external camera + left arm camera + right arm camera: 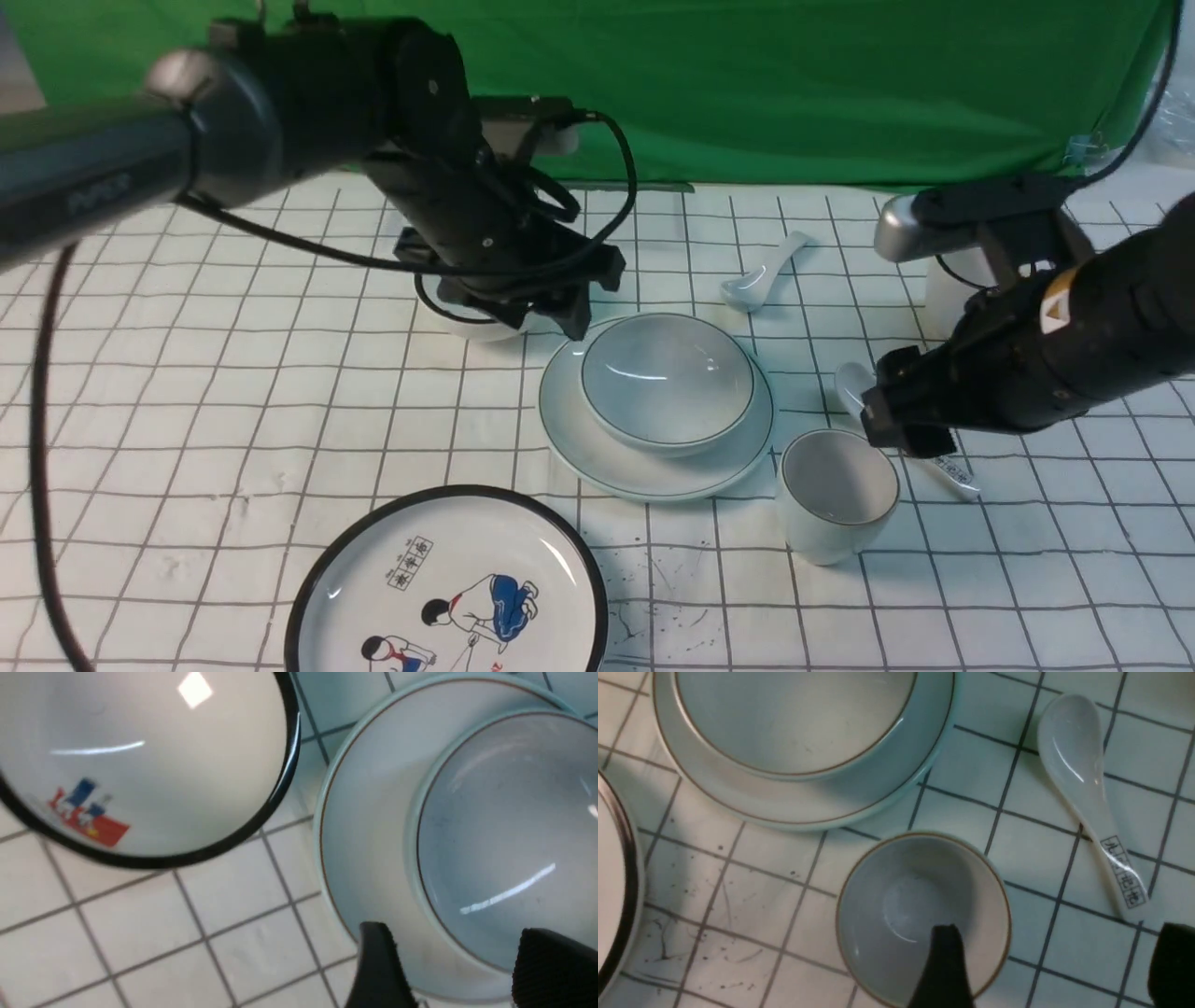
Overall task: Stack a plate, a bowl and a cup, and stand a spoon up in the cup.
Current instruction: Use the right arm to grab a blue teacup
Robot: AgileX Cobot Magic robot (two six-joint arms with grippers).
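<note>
jaws apart and empty on left gripper and right gripper, bowl on plate

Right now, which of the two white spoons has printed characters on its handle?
The spoon beside the handleless cup; the other's handle is plain.

2 plates, 2 bowls, 2 spoons, 1 cup, + 1 white vessel part hidden, type unclear.
</note>
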